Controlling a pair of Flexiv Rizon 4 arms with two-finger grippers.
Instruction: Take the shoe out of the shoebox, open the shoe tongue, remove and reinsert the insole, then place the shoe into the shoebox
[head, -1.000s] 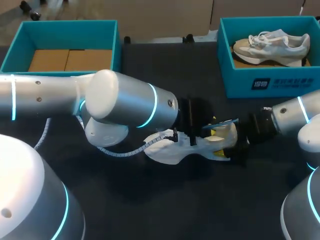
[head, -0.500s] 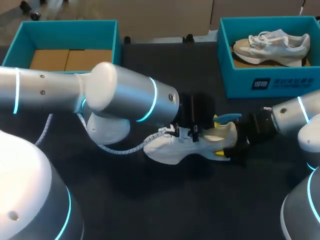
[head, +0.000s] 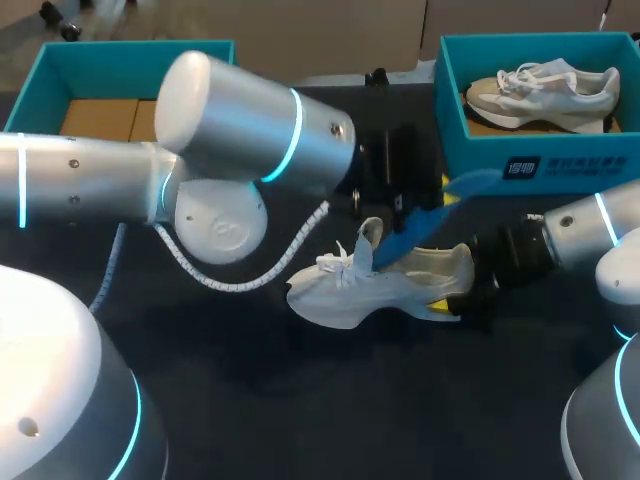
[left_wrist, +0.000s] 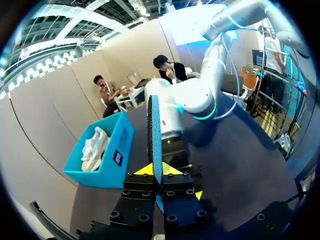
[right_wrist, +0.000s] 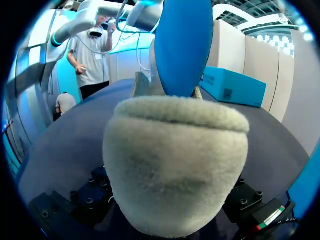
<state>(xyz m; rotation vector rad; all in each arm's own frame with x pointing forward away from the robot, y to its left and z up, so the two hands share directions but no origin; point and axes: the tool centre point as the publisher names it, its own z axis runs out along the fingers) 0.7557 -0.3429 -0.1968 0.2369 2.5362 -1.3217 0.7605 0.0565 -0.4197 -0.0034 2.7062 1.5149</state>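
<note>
The white shoe stands upright on its sole in the middle of the black worktop, toe toward our left arm and heel toward our right. Its blue insole stands half out of the collar, slanting up and away. Our left pincer is clamped on it. In the left wrist view the insole runs edge-on as a thin strip, with a yellow tip pressed on each face at the left pincer. We judge this a thin-edge grip meant to slide the liner out lengthwise.

Our right pincer is at the heel, likely to brace the shoe against that pull. The right wrist view shows it on either side of the heel, clamped on it.

The insole looks like thin, bendable foam with a rounded end. The shoe's upper is soft, with loose laces, and its heel lining is plush and fuzzy.

Well apart, at the far left, an empty teal shoebox of stiff card shows a brown floor. At the far right a second teal shoebox holds another sneaker.
</note>
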